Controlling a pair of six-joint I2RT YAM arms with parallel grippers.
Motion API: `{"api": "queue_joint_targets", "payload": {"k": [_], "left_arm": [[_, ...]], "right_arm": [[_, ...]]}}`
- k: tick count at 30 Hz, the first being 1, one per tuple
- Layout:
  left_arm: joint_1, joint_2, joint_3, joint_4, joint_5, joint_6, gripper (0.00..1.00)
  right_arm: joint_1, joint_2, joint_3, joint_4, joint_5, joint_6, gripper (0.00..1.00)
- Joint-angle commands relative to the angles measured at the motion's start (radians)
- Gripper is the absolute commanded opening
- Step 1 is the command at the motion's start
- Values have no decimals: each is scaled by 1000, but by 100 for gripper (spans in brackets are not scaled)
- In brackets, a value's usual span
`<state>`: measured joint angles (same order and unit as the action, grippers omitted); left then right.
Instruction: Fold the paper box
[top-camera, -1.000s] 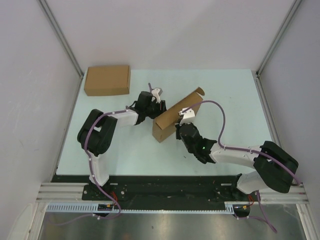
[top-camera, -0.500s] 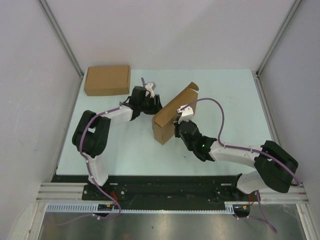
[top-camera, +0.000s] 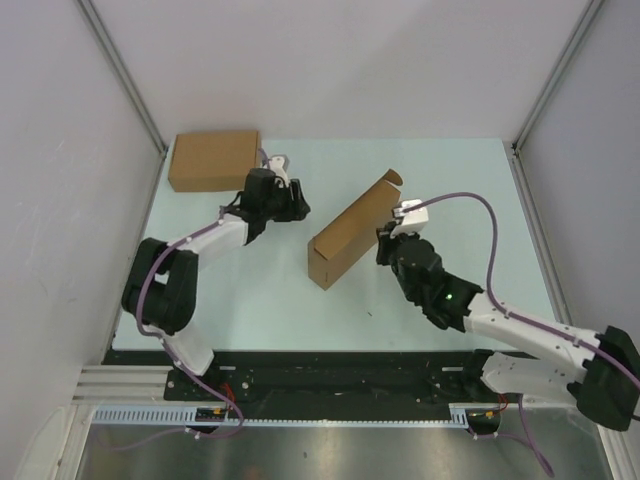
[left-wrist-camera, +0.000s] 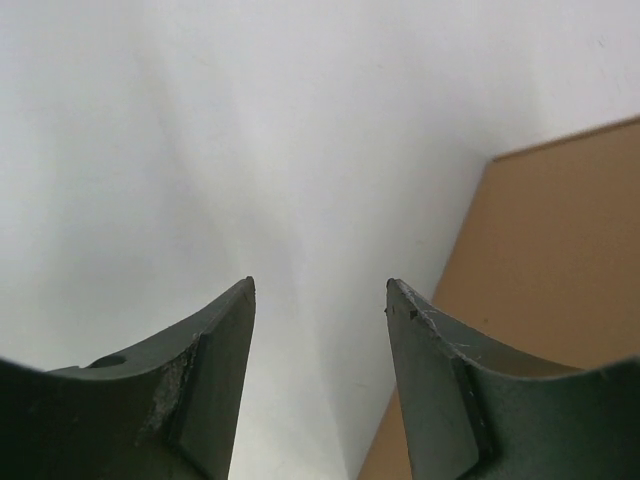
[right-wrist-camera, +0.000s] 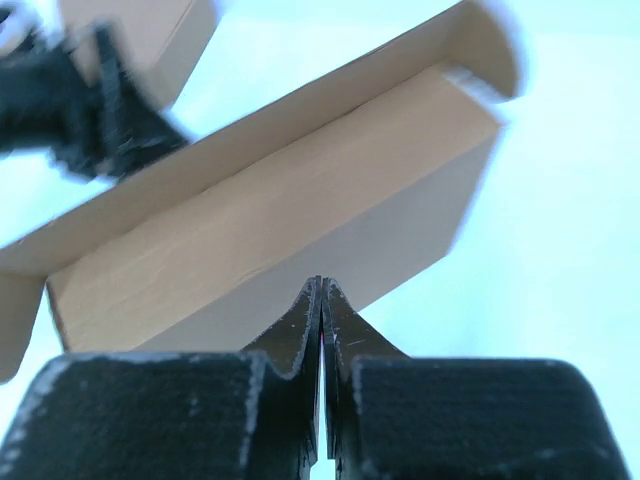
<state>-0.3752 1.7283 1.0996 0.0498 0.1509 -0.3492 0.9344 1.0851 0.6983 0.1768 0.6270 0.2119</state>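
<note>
The right pincer (right-wrist-camera: 321, 296) is clenched tight with nothing in it, its tips aimed at the long side wall of the paper box (right-wrist-camera: 290, 215). From the wrist view I can't quite tell whether they touch the cardboard or stop just short of it.

The box sits about mid-worktop (top-camera: 455, 185), lying diagonally, its near end toward the arms and its far end pointing away to the right. It already looks like a box rather than a flat sheet: the walls are up and a long panel rises above the body. A rounded tab (top-camera: 393, 180) pokes out loose at the far end.

Beyond it to the left, the left pincer (left-wrist-camera: 320, 290) is released, fingers apart and holding nothing. It hovers well clear of the paper box, nearer the other brown box (top-camera: 214, 160) in the far left corner.

To my eye the job is at the closing stage, with the body formed and the lid and end tab not yet tucked. The next move calls for the shut right pincer to draw back away from the box. The left one should come across to brace the opposite side before any push, or the light box will probably skid away.
</note>
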Motion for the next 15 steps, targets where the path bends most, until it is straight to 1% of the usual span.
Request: {"api": "queue_joint_targets", "payload": {"k": [1,2,3,4,5,6,7,8,9,10,11,12,13,14,15], "left_arm": [[33,-162,-55,-37,-221,-59,60],[35,-195,-78,-42,-285,-83,60],[38,-281,-143,-42,-336,-147,59],[42,-335,-183,-44,-446,-186,57],[42,-393,-228,-44,-482,-224,55],[42,-508,-319,-41,-507,-299,49],[41,-566,-363,-44,-545,-338,47],[39,-672,-403,-42,-559,-382,41],[29,-720,-476,-83,-562,-460,38],[15,-763,-515,-91,-568,-491,36],[0,-839,-574,-134,-583,-578,33],[-48,-874,-607,-139,-591,-617,32],[-80,-907,-638,-142,-635,-658,31],[-117,-961,-693,-146,-666,-751,30],[-199,-983,-717,-143,-694,-793,29]], "right_arm": [[-78,-129,18,-80,72,-8,0],[-107,-148,18,-101,80,15,0],[-138,-175,18,-112,74,39,0],[-225,-186,18,-120,39,108,0],[-271,-192,18,-135,10,150,0],[-337,-185,20,-141,-27,190,0],[-452,-177,20,-146,-120,286,0],[-521,-159,21,-148,-171,332,0],[-581,-116,20,-142,-229,380,0],[-679,-84,20,-111,-339,418,0],[-716,-52,20,-90,-378,491,0],[-745,20,18,-59,-453,513,0],[-772,54,21,19,-473,526,0],[-799,88,20,57,-487,565,0],[-821,131,20,99,-547,593,0]]}}
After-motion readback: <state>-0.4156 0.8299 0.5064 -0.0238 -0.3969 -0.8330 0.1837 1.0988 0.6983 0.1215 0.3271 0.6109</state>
